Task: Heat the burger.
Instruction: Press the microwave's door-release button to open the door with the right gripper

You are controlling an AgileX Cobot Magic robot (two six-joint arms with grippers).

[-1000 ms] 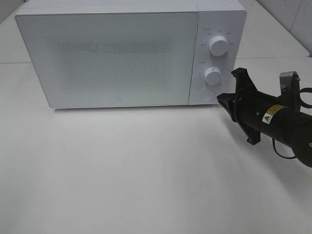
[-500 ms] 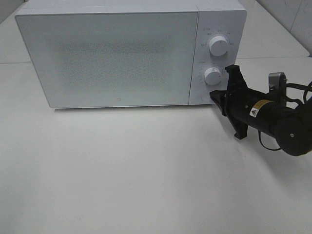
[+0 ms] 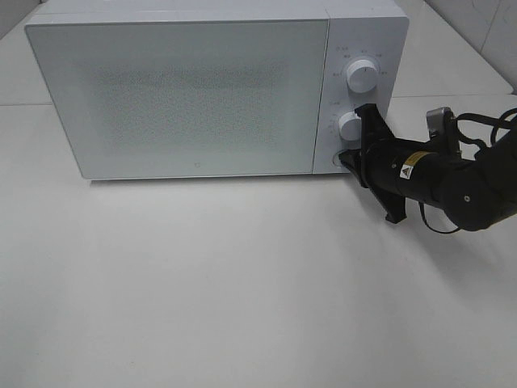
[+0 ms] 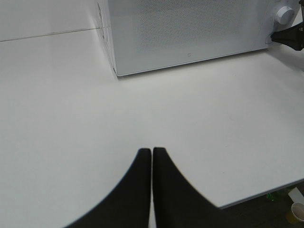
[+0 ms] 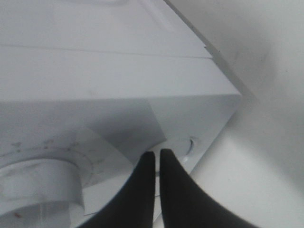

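The right pincer (image 3: 347, 158) was clenched and empty, tips at the round white push-button (image 5: 184, 148) at 6 o'clock below the lower dial (image 3: 351, 126) of the white box-shaped microwave (image 3: 186, 89). The burger was unseen and the door shut. Recommended: press squarely, clear of the dial. The left pincer (image 4: 152, 153) was clenched and empty.

White microwave (image 3: 186, 89) stands at the rear of the white worktop (image 3: 242, 283), door closed. The right-hand control panel carries an upper knob (image 3: 360, 77), a lower knob (image 3: 350, 127) and a round button (image 3: 336, 159) beneath.
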